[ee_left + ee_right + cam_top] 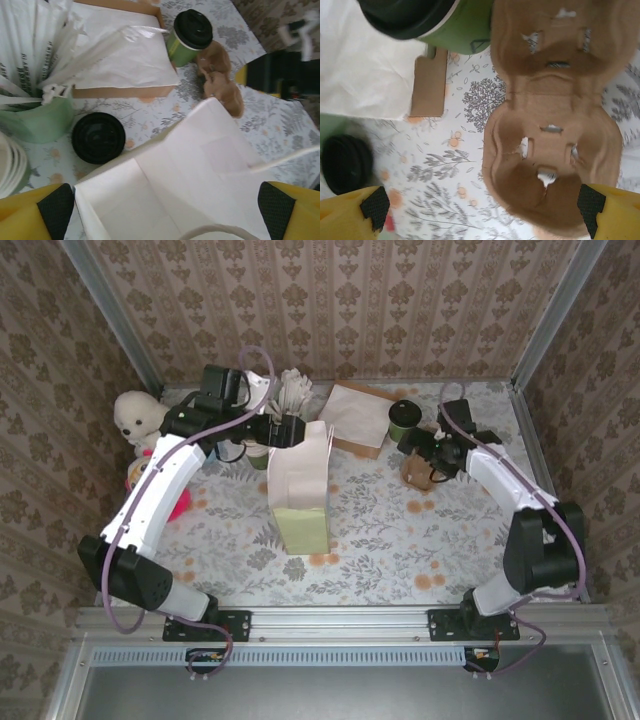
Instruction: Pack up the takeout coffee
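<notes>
While left gripper (165,205) and right gripper (484,209) gape over floral tablecloth (400,540), I reckon the bag (300,480) empty; takeout coffee (404,418) at its two o'clock.

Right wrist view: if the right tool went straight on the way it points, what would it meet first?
The right tool, open, would most likely meet the brown cup carrier first; the takeout coffee stands beyond it. Depth is unclear.

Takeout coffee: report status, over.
Left gripper open above the white bag. Right gripper open over the cup carrier. Takeout coffee upright, lid on, not yet packed. Carrier lies between right gripper and coffee.
</notes>
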Available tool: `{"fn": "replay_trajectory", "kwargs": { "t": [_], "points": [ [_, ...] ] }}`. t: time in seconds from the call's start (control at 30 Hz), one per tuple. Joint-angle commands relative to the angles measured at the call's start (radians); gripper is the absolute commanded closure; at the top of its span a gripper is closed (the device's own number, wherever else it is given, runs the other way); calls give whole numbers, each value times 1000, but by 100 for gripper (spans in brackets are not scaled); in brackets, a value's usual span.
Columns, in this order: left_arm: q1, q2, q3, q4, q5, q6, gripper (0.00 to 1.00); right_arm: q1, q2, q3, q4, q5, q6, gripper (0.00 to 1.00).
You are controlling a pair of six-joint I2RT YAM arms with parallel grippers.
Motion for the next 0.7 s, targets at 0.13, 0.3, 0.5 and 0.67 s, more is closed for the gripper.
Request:
{"fn": "replay_trajectory", "kwargs": {
  "t": [0.13,0.3,0.5,0.67],
  "points": [
    [-27,50,17,86,61,-83,3,-79,166,179,-202,-163,-1022,6],
    [-68,123,68,89,107,-59,2,-94,361,373,-362,-86,-1246,10],
    [-118,222,167,86,162,-5,1,-91,485,453,-392,0,-1402,12],
    [-124,354,318,57,233,-8,1,-84,502,395,-329,20,-1455,15]
  ]
}}
